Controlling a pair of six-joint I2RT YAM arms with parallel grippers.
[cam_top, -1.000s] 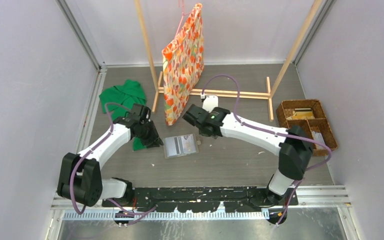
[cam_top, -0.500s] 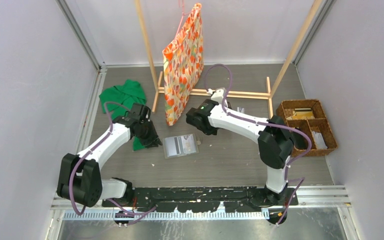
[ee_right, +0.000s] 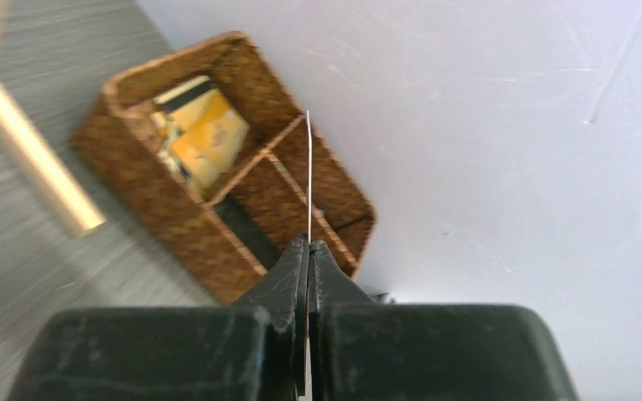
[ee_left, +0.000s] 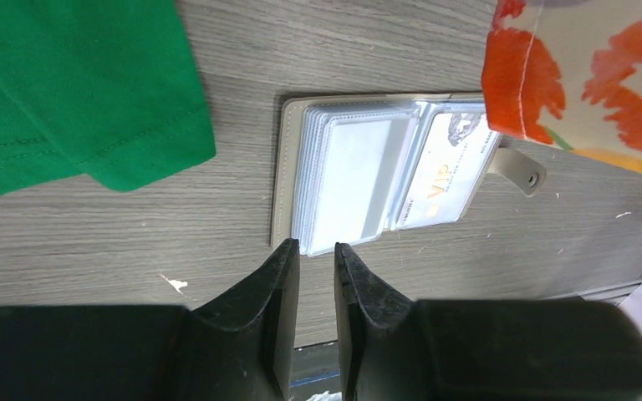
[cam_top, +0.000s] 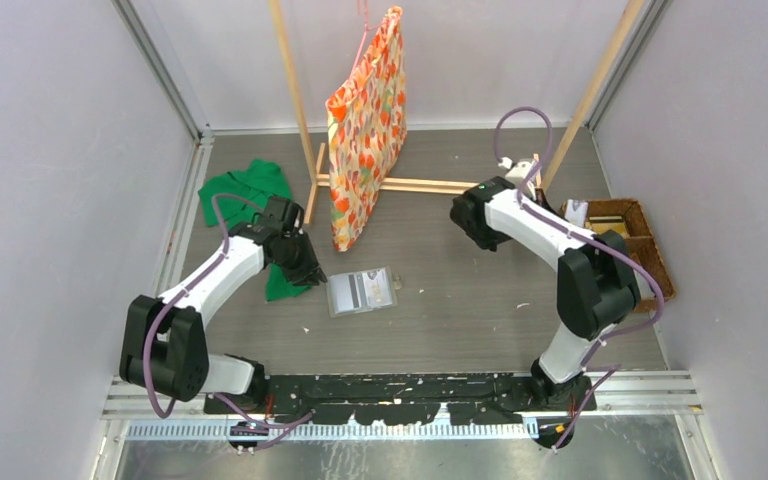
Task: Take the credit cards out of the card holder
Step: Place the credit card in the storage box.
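Right wrist — basket (ee_right: 150, 200) holds yellow cards (ee_right: 205, 134); right pincer (ee_right: 308, 251) grips card (ee_right: 308, 167).

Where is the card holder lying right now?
The card holder lies open on the table, left of centre in the top view, just right of the left tool, in front of the flowered bag.

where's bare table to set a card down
Widest bare patch: grey tabletop between the flat grey folding card holder and the brown wicker basket. A second strip runs between the card holder and the arm bases. Crowded left and behind the holder: green cloth, left pincer, orange patterned bag. Right pincer, gripping a thin white card, hangs by the basket.
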